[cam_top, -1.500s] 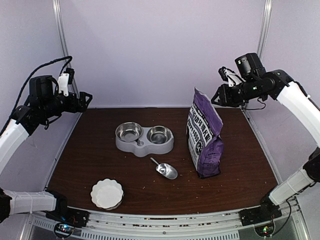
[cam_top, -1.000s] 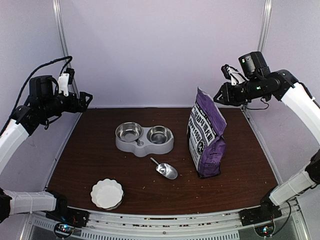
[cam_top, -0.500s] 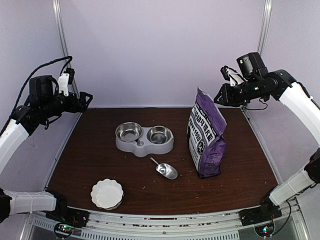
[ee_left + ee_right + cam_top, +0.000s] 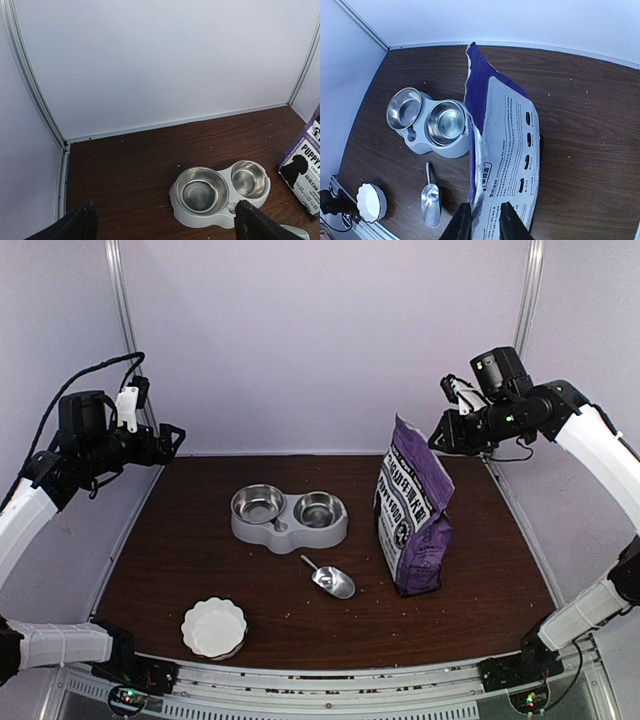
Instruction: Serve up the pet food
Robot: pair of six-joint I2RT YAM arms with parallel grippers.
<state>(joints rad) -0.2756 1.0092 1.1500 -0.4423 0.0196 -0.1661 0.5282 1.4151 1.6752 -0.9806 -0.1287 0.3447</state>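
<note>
top external shows the task barely begun: both cups of the feeder (image 4: 288, 533) are bare, the scoop (image 4: 333, 581) lies untouched on the worktop (image 4: 180, 550) just near of it, and the bag (image 4: 410, 510) stands to its right. no kibble heap shows; it is presumably inside the bag. scooping and pouring are all left to do. the left fingers (image 4: 75, 226) gape wide at the far left, holding nothing. the right fingers (image 4: 461, 225) hang above the bag with a narrow gap, gripping nothing.
</note>
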